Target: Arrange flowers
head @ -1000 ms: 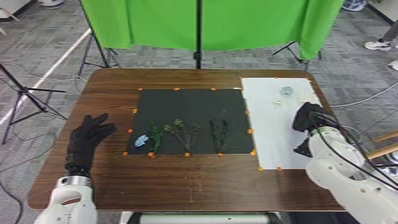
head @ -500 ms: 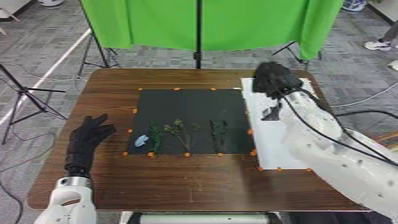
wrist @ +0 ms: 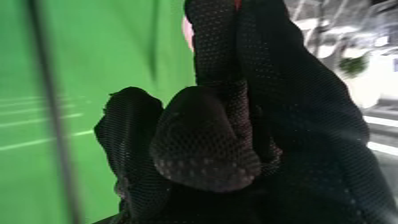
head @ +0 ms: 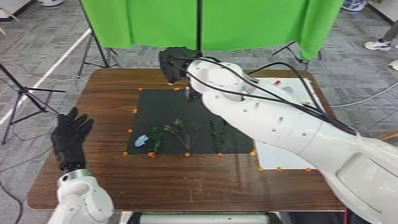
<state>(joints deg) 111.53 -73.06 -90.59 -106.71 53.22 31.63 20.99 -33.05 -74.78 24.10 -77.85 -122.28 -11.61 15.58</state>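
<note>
Over the brown wooden table [head: 191, 187], far edge: a small pink piece [wrist: 187, 33] is seemingly pinched by the black-gloved right hand [head: 178, 61].
Left hand [head: 70, 137]: fingers are spread.
Risk: piece may be dropped through a loose pinch.

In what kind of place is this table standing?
Probably a robotics lab or test room: a green cloth hangs behind the table, and two robot arms reach over it.

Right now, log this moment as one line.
Arrange flowers | black-gloved right robot hand: near far edge of brown wooden table | left robot hand: open | light-blue flower: on black rectangular mat
</note>
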